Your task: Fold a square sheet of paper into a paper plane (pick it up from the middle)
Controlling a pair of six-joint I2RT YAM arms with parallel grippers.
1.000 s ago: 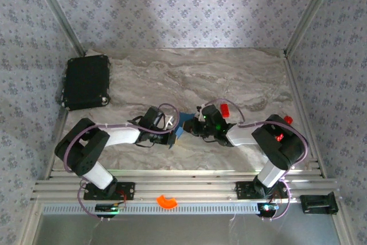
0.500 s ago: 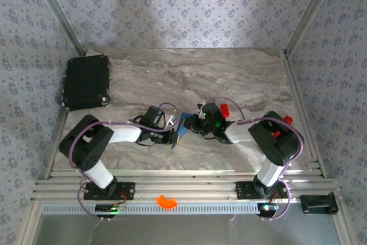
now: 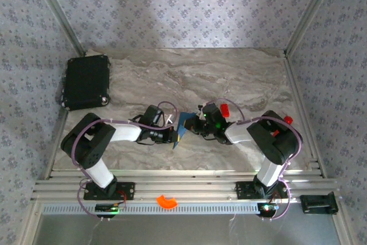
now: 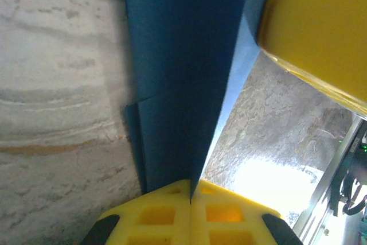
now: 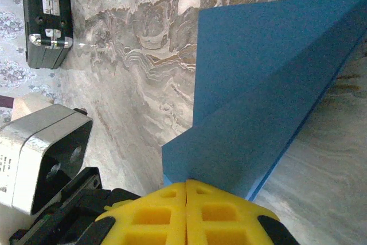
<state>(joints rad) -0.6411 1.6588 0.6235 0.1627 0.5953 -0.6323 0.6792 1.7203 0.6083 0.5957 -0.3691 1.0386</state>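
Left end effector (image 4: 191,194) is pinched tight on one edge of the folded blue paper (image 4: 183,55); right end effector (image 5: 186,187) presses against its folded flap, jaws closed; the paper stands between them over the middle of the table (image 3: 229,73), slightly near.
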